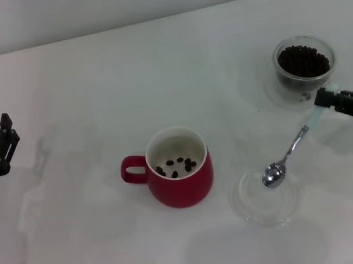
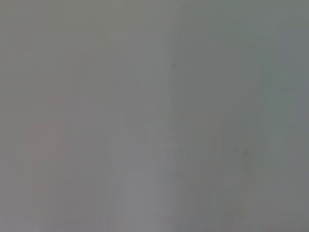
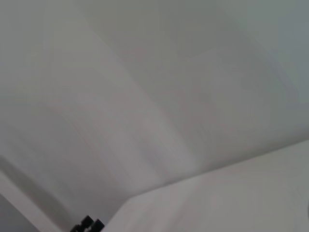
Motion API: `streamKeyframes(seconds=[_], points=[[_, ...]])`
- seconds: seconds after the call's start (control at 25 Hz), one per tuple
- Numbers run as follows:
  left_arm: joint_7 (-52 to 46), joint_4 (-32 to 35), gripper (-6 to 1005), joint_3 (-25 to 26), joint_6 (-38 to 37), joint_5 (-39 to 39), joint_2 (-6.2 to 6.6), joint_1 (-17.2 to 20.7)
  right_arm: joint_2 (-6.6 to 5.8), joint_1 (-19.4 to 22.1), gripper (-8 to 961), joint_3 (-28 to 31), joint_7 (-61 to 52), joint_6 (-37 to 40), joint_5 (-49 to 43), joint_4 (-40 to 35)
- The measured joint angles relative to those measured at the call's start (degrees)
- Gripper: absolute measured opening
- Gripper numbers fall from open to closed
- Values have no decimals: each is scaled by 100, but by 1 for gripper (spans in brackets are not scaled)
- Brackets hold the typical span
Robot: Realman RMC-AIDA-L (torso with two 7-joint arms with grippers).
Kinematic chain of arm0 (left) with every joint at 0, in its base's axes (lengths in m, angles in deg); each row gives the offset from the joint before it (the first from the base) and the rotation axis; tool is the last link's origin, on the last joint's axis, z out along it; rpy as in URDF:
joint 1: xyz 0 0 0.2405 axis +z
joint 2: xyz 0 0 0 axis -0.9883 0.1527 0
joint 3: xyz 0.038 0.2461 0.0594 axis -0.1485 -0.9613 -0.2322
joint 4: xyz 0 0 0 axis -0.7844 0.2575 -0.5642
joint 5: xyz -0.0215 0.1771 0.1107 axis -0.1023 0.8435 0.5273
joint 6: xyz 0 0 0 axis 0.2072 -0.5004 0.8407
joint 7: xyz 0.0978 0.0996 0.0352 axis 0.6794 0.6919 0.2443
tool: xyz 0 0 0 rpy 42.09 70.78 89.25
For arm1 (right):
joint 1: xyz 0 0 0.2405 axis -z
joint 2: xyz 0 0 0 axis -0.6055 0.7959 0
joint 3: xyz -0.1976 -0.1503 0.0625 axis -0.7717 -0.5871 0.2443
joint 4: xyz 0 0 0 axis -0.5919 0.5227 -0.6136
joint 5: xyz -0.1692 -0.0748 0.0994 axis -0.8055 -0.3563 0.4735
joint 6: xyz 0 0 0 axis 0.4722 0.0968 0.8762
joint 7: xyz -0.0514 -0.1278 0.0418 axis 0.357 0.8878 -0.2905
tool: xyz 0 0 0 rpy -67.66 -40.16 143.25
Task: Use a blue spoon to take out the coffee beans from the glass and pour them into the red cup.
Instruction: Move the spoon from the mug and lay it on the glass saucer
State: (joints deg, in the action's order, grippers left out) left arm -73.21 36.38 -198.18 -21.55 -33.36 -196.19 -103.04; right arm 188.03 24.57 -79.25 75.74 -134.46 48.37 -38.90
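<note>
The red cup (image 1: 178, 169) stands mid-table with its handle to the left and several coffee beans (image 1: 177, 166) on its white bottom. The glass (image 1: 304, 63) stands at the far right, holding a heap of coffee beans (image 1: 303, 60). My right gripper (image 1: 324, 98) is shut on the pale handle of the blue spoon (image 1: 289, 155). The spoon slants down to the left and its empty metal bowl hangs over a flat clear saucer (image 1: 264, 197). My left gripper (image 1: 7, 139) is parked at the left edge of the head view. The wrist views show only blank surface, save for black tips at the bottom edge of the right one.
The white table (image 1: 102, 254) runs to a pale wall at the back. The clear saucer lies just right of the red cup, in front of the glass. One loose bean (image 1: 305, 95) lies on the table next to the glass.
</note>
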Motion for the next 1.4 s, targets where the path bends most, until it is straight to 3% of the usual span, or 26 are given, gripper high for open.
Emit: streamKeyframes(seconds=[0.72,1.4], points=[[13,52,846,-5,0,0,9,76,218,56,153,-26,-84,342,-560,8],[13,16,847,-4,-10,0,18,94,227,-93,153,-65,-212,437,-573,229]])
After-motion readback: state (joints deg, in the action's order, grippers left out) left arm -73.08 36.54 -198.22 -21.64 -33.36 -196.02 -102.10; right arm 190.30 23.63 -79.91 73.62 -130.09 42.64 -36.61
